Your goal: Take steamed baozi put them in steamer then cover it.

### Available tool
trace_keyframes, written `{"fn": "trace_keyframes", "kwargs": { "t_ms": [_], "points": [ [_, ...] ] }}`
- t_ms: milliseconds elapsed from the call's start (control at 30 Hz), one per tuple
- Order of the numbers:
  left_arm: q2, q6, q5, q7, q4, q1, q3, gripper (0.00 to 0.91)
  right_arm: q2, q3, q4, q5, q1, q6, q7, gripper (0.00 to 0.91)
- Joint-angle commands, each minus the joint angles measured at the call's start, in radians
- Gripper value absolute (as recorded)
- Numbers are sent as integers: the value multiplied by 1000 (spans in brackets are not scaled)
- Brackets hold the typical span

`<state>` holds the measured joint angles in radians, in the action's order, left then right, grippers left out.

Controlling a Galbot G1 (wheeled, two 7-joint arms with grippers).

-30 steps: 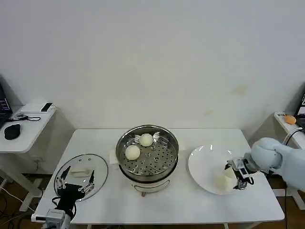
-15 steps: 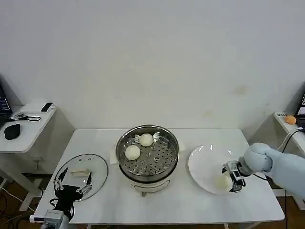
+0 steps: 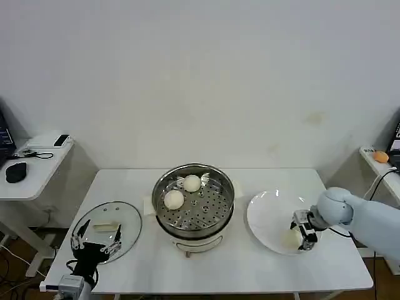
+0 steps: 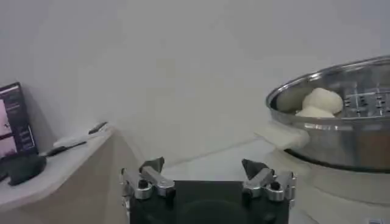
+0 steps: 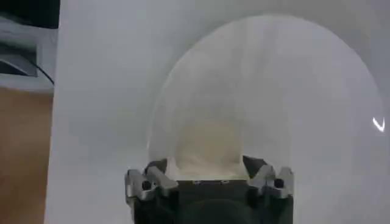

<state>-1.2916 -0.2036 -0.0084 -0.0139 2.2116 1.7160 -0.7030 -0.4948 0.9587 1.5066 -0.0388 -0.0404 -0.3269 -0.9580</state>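
Note:
The steamer stands at the table's centre with two steamed baozi on its perforated tray. Another baozi lies on the white plate to the right. My right gripper is down on the plate, open, with that baozi between its fingers. The cover, a glass lid with a cream handle, lies flat at the front left. My left gripper hovers open over its near edge. The left wrist view has the steamer and a baozi beyond the left gripper.
A side table with a mouse and cables stands off the left end. Another small table with an orange object is at the far right. Bare tabletop lies in front of the steamer.
My right gripper has slid a little left across the plate and now straddles the baozi. The left arm, lid and steamer have not moved.

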Motion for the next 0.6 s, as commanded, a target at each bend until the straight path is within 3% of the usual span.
{"fn": "trace_keyframes", "kwargs": {
  "t_ms": [33,333,600],
  "points": [
    [0,0,1,0,1,0,1,907,-8,-7,-8,2,-6,-7,-1,695],
    [0,0,0,1,5,0,1,907,-15,-5,-9,3,-6,-17,-10,615],
    [0,-1,-2,0,5,-4,0,907,1,-3,5,13,43,-10,-30,615]
  ]
}}
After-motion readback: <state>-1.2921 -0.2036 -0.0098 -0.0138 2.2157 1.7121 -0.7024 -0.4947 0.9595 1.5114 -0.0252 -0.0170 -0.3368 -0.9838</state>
